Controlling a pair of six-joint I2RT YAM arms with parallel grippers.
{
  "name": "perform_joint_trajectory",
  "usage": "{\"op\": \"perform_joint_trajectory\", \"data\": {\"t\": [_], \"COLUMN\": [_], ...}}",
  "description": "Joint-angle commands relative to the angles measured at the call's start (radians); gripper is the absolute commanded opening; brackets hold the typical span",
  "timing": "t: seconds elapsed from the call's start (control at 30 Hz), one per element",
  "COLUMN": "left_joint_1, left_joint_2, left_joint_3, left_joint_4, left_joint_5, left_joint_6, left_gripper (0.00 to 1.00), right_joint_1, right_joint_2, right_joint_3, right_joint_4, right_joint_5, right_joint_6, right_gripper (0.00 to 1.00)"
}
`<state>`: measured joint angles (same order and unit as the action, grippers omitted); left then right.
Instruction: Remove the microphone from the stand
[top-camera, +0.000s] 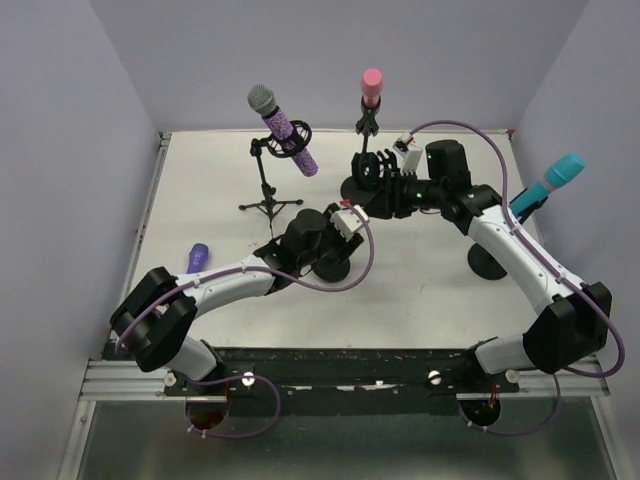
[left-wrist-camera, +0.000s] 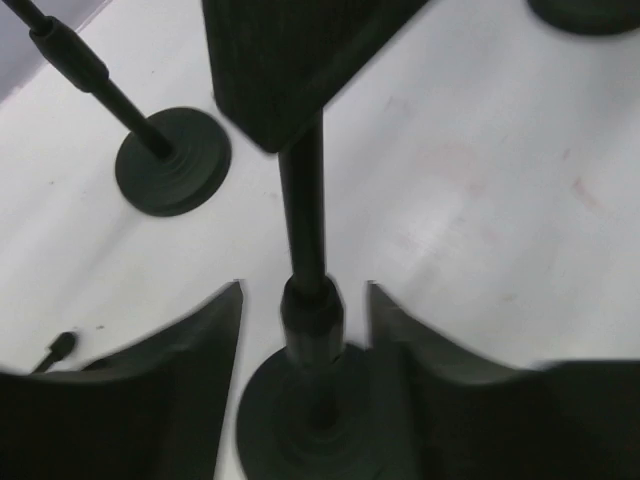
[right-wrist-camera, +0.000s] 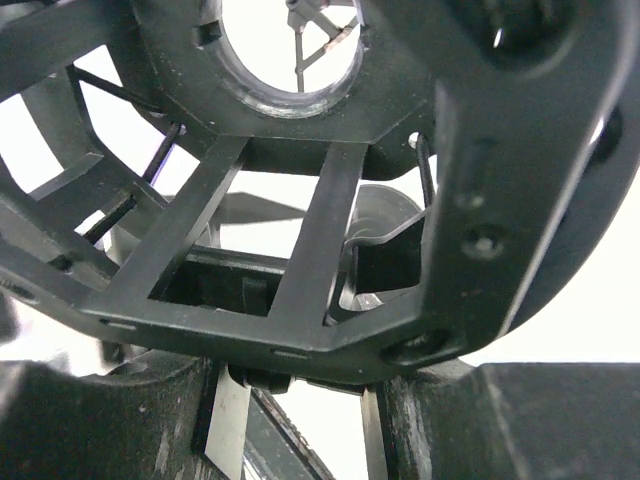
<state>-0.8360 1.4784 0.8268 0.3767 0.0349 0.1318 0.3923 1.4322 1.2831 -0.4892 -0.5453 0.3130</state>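
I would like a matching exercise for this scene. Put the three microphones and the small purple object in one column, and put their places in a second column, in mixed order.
Column 1
1. purple microphone
2. pink microphone
3. teal microphone
4. small purple object

Column 2
A. lying flat on the table, front left
B. far right, tilted
C. back middle, upright
D. back left, tilted, on a tripod stand

Pairs: 1-D, 2-C, 3-B, 4-A
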Motion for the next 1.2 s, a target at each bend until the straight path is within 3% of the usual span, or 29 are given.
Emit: {"op": "perform_joint_trajectory", "data": {"t": [0.0, 0.07, 0.2, 0.33, 0.5, 0.73, 0.8, 0.83, 0.93, 1.07, 1.1, 1.17], "left_joint_1": [0.069, 0.130, 0.212, 0.224, 0.216, 0.213, 0.213, 0.204, 0.160, -0.016, -0.038, -0.040], "left_joint_2": [-0.058, -0.098, -0.139, -0.083, 0.023, 0.046, 0.020, 0.001, -0.091, -0.193, -0.184, -0.161], "left_joint_3": [-0.023, -0.038, -0.101, -0.058, 0.023, 0.061, 0.043, 0.043, 0.014, -0.052, -0.054, -0.043], "left_joint_4": [-0.186, -0.203, -0.134, -0.136, -0.084, -0.067, -0.056, -0.076, -0.094, -0.029, -0.003, -0.034], "left_joint_5": [0.138, 0.341, 0.719, 0.882, 0.901, 0.882, 0.872, 0.860, 0.682, -0.077, -0.218, -0.308], "left_joint_6": [0.017, 0.014, 0.092, 0.132, 0.144, 0.160, 0.132, 0.135, 0.132, 0.227, 0.224, 0.201], "left_gripper": [0.84, 0.90, 0.89, 0.81, 0.71, 0.38, 0.17, 0.00, 0.00, 0.00, 0.00, 0.00], "right_joint_1": [-0.006, -0.006, -0.004, -0.006, -0.004, -0.004, -0.004, -0.004, -0.006, -0.012, -0.012, -0.013], "right_joint_2": [-0.056, -0.104, -0.170, -0.213, -0.225, -0.225, -0.220, -0.208, -0.115, -0.075, -0.058, -0.036], "right_joint_3": [-0.118, -0.180, -0.258, -0.292, -0.298, -0.300, -0.297, -0.282, -0.164, -0.119, -0.110, -0.128], "right_joint_4": [0.013, 0.098, 0.198, 0.202, 0.196, 0.190, 0.205, 0.199, 0.022, -0.041, -0.066, -0.068], "right_joint_5": [-0.108, -0.149, -0.225, -0.274, -0.298, -0.268, -0.205, -0.140, 0.004, -0.040, -0.063, -0.125], "right_joint_6": [-0.080, -0.110, -0.222, -0.379, -0.453, -0.419, -0.340, -0.245, -0.129, -0.039, -0.008, 0.067], "right_gripper": [0.01, 0.01, 0.01, 0.01, 0.01, 0.01, 0.01, 0.01, 0.01, 0.01, 0.01, 0.01]}}
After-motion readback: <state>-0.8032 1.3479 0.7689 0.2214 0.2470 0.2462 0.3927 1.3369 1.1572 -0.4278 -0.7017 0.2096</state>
